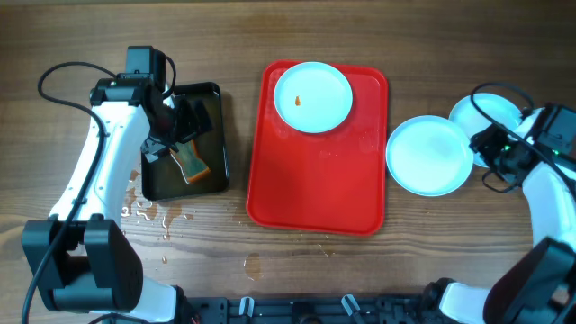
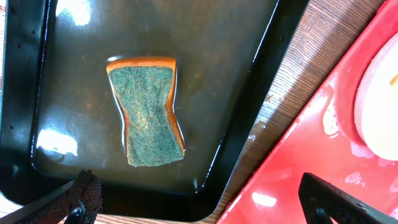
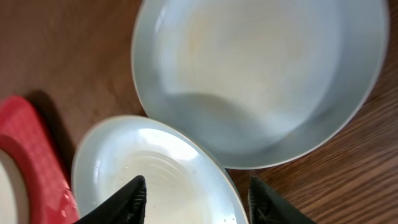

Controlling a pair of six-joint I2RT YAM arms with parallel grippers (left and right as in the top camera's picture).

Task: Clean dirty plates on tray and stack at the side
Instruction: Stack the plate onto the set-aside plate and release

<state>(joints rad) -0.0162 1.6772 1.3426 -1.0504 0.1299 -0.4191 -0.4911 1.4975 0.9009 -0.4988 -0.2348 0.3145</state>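
Observation:
The red tray (image 1: pixel 315 180) lies mid-table. One plate (image 1: pixel 312 96) with an orange smear sits at its far end; its edge shows in the left wrist view (image 2: pixel 379 106). Two clean-looking plates lie on the wood right of the tray: a near one (image 1: pixel 429 155) (image 3: pixel 155 174) and a farther one (image 1: pixel 477 115) (image 3: pixel 255 74), partly under my right arm. My right gripper (image 1: pixel 493 148) (image 3: pixel 199 202) is open, its fingers still above the near plate's rim. My left gripper (image 1: pixel 184 135) (image 2: pixel 199 205) is open and empty above a green-and-orange sponge (image 1: pixel 192 165) (image 2: pixel 148 112).
The sponge lies in shallow water in a black tray (image 1: pixel 216 99) (image 2: pixel 249 93) left of the red tray. Water drops (image 1: pixel 144 211) dot the wood in front of the black tray. The red tray's corner (image 3: pixel 31 149) shows in the right wrist view.

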